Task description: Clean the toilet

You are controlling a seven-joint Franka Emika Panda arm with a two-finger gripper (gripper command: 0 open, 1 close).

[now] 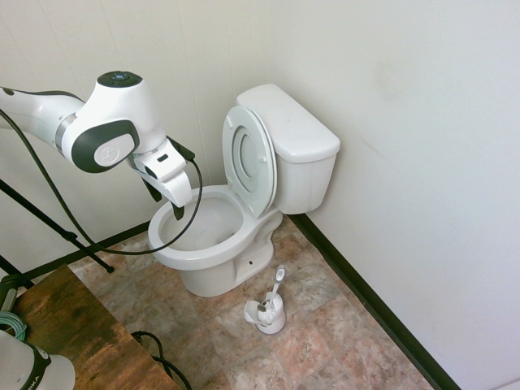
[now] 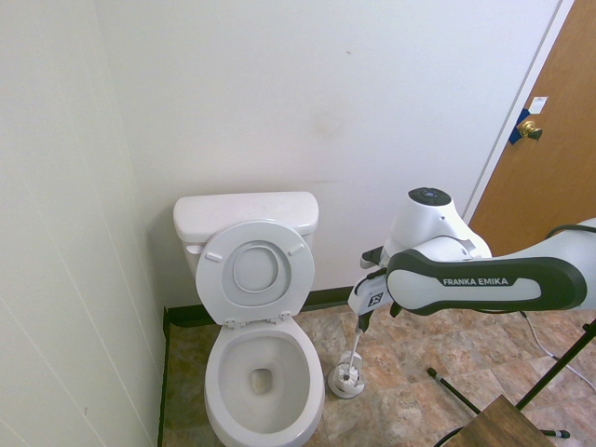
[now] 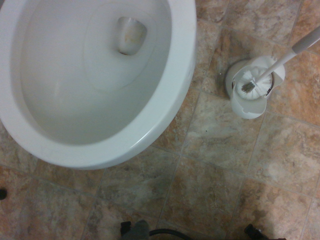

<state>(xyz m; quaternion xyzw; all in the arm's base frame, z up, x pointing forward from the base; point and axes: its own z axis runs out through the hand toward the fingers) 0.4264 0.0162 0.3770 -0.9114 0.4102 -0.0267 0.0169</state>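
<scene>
A white toilet (image 1: 219, 236) stands against the back wall of a small tiled bathroom, seat and lid raised against the tank. The robot's claw (image 1: 161, 201) hangs above the bowl's front rim, pointing down, fingers spread wide and holding nothing. A toilet brush (image 1: 272, 294) sits in its holder (image 1: 266, 315) on the floor just beside the bowl, untouched. Cleaning appears not yet begun; fetching the brush and scrubbing both remain.

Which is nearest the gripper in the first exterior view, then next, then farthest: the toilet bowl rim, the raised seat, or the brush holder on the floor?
1. White ceramic toilet bowl rim, right beneath the gripper.
2. White plastic ring seat, raised against the tank.
3. Small white brush holder, on the floor tiles beside the bowl.
</scene>
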